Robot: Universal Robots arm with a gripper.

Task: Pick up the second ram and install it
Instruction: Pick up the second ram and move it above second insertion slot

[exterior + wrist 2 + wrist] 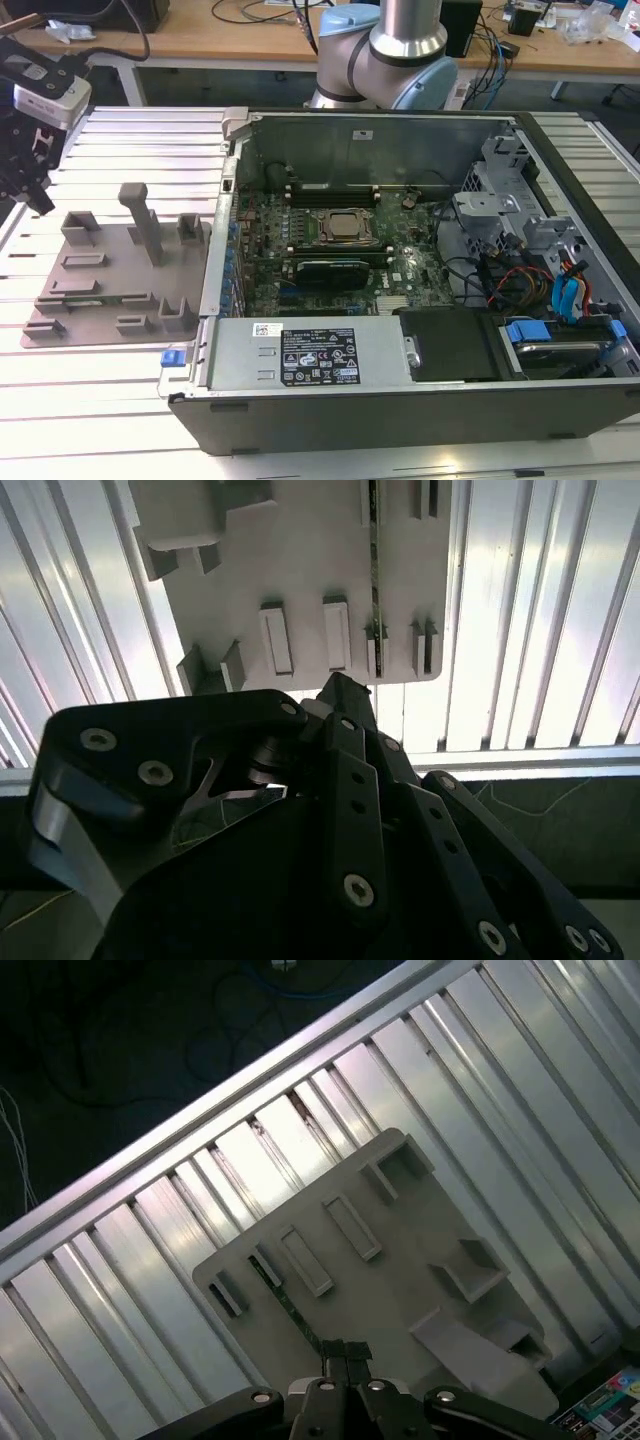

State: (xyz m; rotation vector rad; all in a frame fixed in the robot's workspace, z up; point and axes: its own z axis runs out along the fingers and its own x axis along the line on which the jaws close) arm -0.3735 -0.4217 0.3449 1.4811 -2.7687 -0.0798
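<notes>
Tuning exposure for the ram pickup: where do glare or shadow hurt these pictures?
Second wrist view: glare whitens the table slats, the claw is near-black; first wrist view: softer sheen, the second ram a thin dark strip in the grey tray; exterior view: evenly lit.

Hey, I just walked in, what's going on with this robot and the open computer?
The robot arm's gripper is over the grey holder tray, which lies to the exterior view's left of the open computer case. A narrow green ram stick stands on edge in a slot of the tray, and the gripper is well above it. It does not have hold of the stick. The stick is not yet in the motherboard.
</notes>
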